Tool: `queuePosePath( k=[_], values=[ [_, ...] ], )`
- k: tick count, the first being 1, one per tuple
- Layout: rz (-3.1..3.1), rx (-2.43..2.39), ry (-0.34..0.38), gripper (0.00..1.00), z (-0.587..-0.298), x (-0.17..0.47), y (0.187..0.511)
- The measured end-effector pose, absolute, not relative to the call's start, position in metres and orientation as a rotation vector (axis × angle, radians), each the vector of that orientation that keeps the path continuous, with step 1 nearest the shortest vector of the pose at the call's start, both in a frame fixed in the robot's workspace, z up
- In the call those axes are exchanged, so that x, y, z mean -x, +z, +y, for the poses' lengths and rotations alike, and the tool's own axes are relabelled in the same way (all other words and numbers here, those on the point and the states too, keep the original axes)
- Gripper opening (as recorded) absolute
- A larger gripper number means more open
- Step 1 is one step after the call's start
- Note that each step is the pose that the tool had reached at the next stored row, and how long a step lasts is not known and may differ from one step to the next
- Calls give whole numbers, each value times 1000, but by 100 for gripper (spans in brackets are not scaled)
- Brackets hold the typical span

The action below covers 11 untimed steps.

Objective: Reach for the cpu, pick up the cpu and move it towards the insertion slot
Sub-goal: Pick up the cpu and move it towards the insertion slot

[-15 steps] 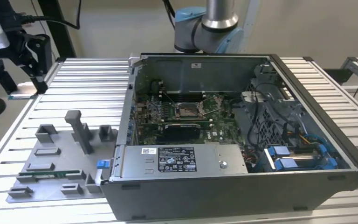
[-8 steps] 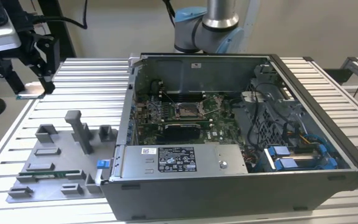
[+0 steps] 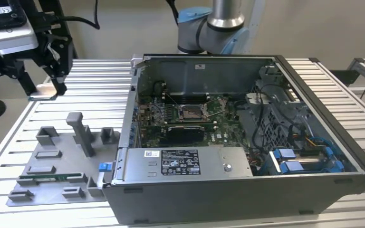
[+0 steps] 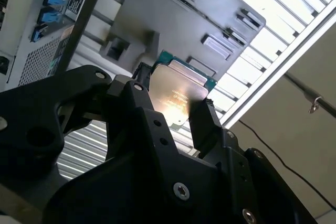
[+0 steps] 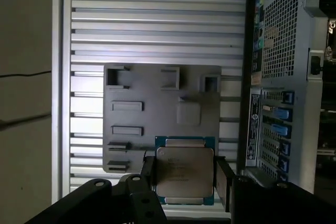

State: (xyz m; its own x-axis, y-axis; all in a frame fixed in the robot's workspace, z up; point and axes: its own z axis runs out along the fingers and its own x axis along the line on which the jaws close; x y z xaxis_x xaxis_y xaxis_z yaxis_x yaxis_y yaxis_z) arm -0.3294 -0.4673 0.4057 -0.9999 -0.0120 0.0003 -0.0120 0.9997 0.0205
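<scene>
1. Two of the three steps look done: the gripper (image 3: 43, 89) is clenched on the cpu (image 5: 184, 174), a finger on each of two opposite edges; reach and pick-up count as finished.
2. The chip hangs clear above the slatted table (image 3: 93, 99), near the far end of the grey fixture tray (image 3: 55, 164), at the exterior view's left; its silvery top faces the cameras in both wrist views.
3. The carry is what remains; the insertion slot (image 3: 190, 112) sits on the board inside the open computer case (image 3: 322, 99), well apart from the chip.
4. Between them stands the case's side wall (image 3: 133, 90); a tall grey post (image 3: 81, 133) rises from the tray; a memory stick (image 3: 49, 177) lies in a tray slot.
</scene>
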Motion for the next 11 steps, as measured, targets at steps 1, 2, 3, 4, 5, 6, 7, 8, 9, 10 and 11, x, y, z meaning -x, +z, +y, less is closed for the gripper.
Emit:
queuePosePath(
  k=[1,2,3,4,5,6,7,8,9,10,11],
  values=[
    [-3141,-19,-32,0,-467,328,406],
    [-3141,-19,-32,0,-467,325,406],
    [-3141,-19,-32,0,-467,324,406],
    [-3141,-19,-32,0,-467,322,406],
    [-3141,-19,-32,0,-467,320,406],
    [-3141,-19,-32,0,-467,317,406],
    [-3141,-19,-32,0,-467,315,406],
    [-3141,-19,-32,0,-467,313,406],
    [-3141,-19,-32,0,-467,310,406],
    [-3141,-19,-32,0,-467,308,406],
    [-3141,-19,-32,0,-467,306,406]
  ],
)
